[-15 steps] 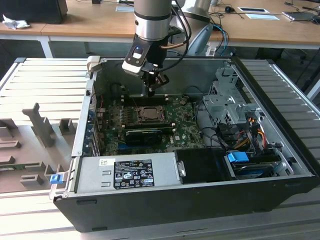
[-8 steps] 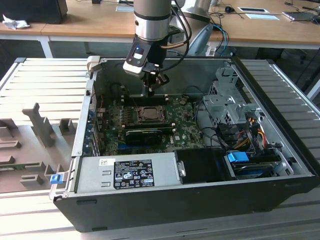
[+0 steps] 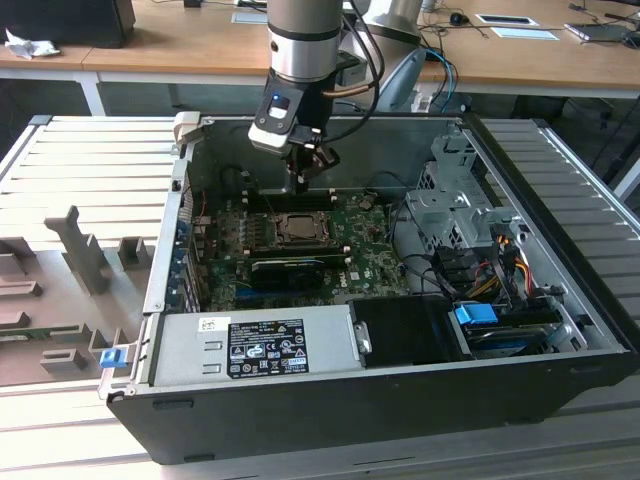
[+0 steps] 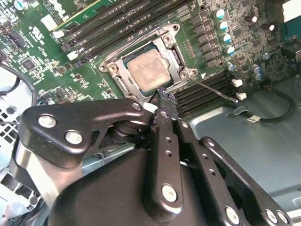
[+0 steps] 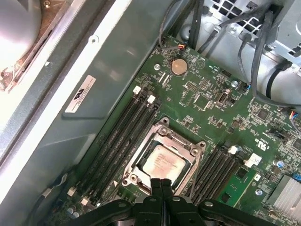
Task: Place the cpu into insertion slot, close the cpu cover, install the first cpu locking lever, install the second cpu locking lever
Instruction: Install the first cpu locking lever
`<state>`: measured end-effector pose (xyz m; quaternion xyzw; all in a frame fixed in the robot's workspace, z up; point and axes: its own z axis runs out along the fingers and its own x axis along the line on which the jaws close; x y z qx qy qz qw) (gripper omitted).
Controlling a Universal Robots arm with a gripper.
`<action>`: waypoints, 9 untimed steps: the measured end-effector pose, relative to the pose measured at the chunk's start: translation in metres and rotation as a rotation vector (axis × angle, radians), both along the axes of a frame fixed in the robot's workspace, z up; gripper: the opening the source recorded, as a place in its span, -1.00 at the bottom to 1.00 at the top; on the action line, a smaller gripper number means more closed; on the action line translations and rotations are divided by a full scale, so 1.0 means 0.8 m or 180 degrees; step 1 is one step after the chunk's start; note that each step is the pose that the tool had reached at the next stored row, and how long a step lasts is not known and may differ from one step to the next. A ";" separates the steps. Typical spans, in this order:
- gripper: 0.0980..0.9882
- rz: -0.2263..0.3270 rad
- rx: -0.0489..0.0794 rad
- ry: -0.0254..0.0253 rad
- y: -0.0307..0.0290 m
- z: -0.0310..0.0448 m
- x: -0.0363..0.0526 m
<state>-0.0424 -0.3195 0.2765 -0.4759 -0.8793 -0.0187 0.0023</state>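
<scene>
1. Exterior view: the open computer case (image 3: 330,410) holds the motherboard (image 3: 370,265). A power supply (image 3: 255,345) runs along the near wall. A metal drive cage (image 3: 450,205) with loose cables sits to the exterior view's right.
2. The arm comes down from above into the case. The gripper (image 3: 303,180) hangs some way over the board, above the socket, and a long black card (image 3: 290,267) lies on the socket's near side.
3. In the first wrist view, long black memory slots (image 5: 120,141) flank the socket on both sides. A round coin battery (image 5: 178,66) sits further off, and bundled cables (image 5: 254,47) hang by the cage.
4. In the second wrist view, a thin silvery lever (image 4: 214,89) runs out from the socket's corner over the neighbouring memory slots.
5. The cpu (image 5: 162,162) (image 4: 149,70) sits inside the insertion slot (image 5: 164,126), square to it, with its pale metal top facing up.
6. The cpu cover (image 5: 140,153) lies flat around the chip, and the chip's top shows through the cover's cut-out.
7. In both wrist views the jaws are pressed together with nothing seen between them. The gripper (image 5: 161,181) (image 4: 164,96) has its tip some way above the socket and the far memory slots, clear of the chip.
</scene>
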 end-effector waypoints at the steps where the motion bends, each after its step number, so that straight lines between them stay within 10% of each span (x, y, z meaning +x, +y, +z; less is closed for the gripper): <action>1: -0.98 0.0021 0.0000 0.0000 0.0000 0.0000 0.000; 9: -0.98 0.0175 0.0000 0.0000 0.0000 0.0000 0.000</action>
